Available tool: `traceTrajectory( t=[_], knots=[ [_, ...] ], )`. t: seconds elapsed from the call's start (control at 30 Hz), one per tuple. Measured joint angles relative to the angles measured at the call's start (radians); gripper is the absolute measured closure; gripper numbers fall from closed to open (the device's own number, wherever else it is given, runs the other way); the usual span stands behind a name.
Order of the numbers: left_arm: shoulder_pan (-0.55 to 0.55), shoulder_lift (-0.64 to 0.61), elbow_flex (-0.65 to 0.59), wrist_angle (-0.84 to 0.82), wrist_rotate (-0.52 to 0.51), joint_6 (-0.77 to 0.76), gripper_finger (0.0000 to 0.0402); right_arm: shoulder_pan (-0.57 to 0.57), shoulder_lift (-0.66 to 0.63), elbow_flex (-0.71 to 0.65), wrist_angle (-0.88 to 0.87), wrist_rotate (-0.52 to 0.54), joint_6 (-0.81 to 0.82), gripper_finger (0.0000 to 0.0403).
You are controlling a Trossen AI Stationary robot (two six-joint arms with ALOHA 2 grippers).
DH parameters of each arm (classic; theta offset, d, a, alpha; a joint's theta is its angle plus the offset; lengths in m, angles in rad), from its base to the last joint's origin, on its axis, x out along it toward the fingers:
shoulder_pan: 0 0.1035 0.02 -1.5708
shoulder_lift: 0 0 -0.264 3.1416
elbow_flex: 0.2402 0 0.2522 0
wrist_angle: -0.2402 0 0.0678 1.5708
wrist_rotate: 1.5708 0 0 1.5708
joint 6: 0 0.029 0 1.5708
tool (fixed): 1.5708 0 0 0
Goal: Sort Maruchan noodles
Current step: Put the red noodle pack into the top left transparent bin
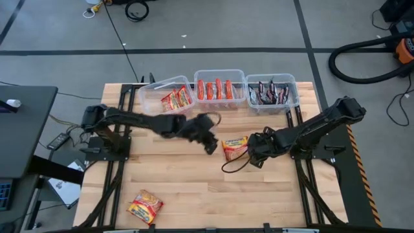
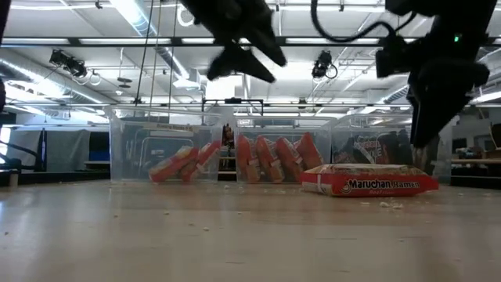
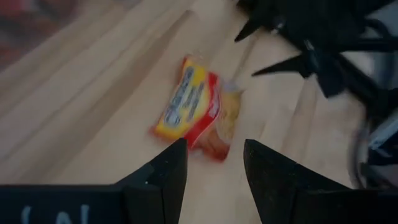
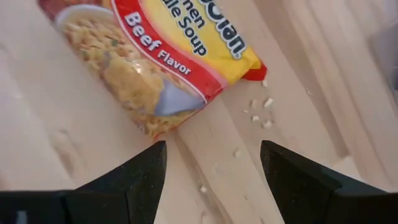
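A Maruchan noodles packet [image 1: 235,147], yellow and red, lies flat on the wooden table near its middle. It also shows in the right wrist view [image 4: 161,56] and the left wrist view [image 3: 196,109]. My left gripper [image 1: 211,147] hangs open above the table just left of the packet, slanting down toward it [image 3: 214,168]. My right gripper [image 1: 252,156] stands open just right of the packet, pointing steeply down [image 4: 212,171], with bare table between its fingers. A second packet [image 1: 145,206] lies flat at the table's near left.
Three clear bins stand in a row at the far edge: the left bin [image 1: 150,98] holds orange-yellow packets, the middle bin [image 1: 220,75] red ones, the right bin [image 1: 272,79] dark ones. Crumbs [image 4: 261,112] lie beside the middle packet. Bare wood spreads across the near half.
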Motion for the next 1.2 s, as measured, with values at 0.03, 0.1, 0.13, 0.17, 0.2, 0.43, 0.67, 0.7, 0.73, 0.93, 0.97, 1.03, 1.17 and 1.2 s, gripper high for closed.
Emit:
traceTrajectory(
  t=[0.03,0.1,0.13,0.17,0.2,0.43,0.67,0.7,0.73,0.93,0.97,1.03,1.17,1.2],
  knots=[
    [0.032,0.021,0.0,0.041,0.055,0.015,0.0239,0.009,-0.009,0.018,-0.025,-0.002,0.014,0.0138],
    [0.088,0.075,0.001,0.131,0.161,0.048,0.0239,0.034,-0.028,0.055,-0.072,-0.004,0.053,0.0138],
    [0.108,0.103,0.007,0.156,0.209,0.069,0.0239,0.05,-0.038,0.074,-0.094,-0.004,0.072,0.0138],
    [0.124,0.13,0.02,0.161,0.241,0.097,0.0239,0.069,-0.048,0.094,-0.107,-0.004,0.088,0.0138],
    [0.131,0.159,0.044,0.172,0.265,0.126,0.0239,0.086,-0.057,0.111,-0.117,-0.004,0.1,0.0138],
    [0.129,0.341,0.219,0.137,0.311,0.196,0.0239,0.181,-0.09,0.232,-0.197,0.0,0.19,0.0138],
    [0.132,0.488,0.343,0.069,0.338,0.216,0.0231,0.197,-0.09,0.293,-0.236,0.007,0.201,0.0138],
    [0.132,0.5,0.352,0.063,0.345,0.216,0.0223,0.197,-0.09,0.293,-0.237,0.006,0.201,0.0138],
    [0.132,0.512,0.359,0.065,0.348,0.216,0.0214,0.197,-0.089,0.293,-0.238,0.004,0.201,0.0138],
    [0.128,0.548,0.366,0.086,0.247,0.221,0.0156,0.197,-0.089,0.293,-0.241,-0.033,0.203,0.0138],
    [0.128,0.552,0.365,0.082,0.23,0.22,0.0152,0.197,-0.089,0.293,-0.24,-0.042,0.203,0.0138],
    [0.13,0.557,0.364,0.082,0.205,0.22,0.0151,0.197,-0.089,0.293,-0.24,-0.055,0.203,0.0138],
    [0.13,0.565,0.365,0.075,0.21,0.218,0.0159,0.197,-0.09,0.293,-0.24,-0.074,0.203,0.0138],
    [0.126,0.567,0.365,0.076,0.212,0.219,0.0161,0.197,-0.089,0.293,-0.24,-0.078,0.203,0.0138]
  ],
)
